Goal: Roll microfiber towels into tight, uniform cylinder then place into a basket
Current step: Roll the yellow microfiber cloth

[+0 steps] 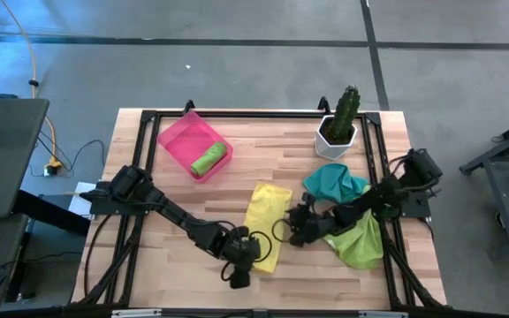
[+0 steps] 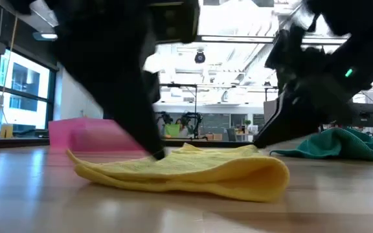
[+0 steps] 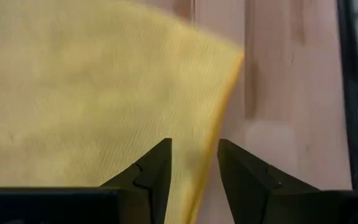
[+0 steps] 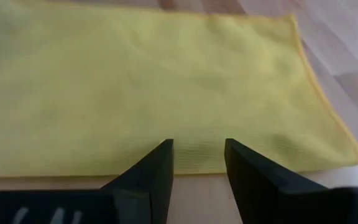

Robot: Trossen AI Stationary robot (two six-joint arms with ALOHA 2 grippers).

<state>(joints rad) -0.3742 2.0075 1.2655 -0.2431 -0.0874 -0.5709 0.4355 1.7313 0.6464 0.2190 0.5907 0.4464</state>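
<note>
We see the yellow towel (image 1: 267,225) lying flat mid-table, between both grippers. The left gripper (image 3: 194,177) sits at its near edge, jaws parted over the hem, holding nothing. The right gripper (image 4: 199,171) faces its opposite side, jaws also parted and empty. 1 rolled green towel (image 1: 208,162) lies in the pink basket (image 1: 177,140).

One rolled towel (image 1: 208,161) lies in the basket (image 1: 177,140).
</note>
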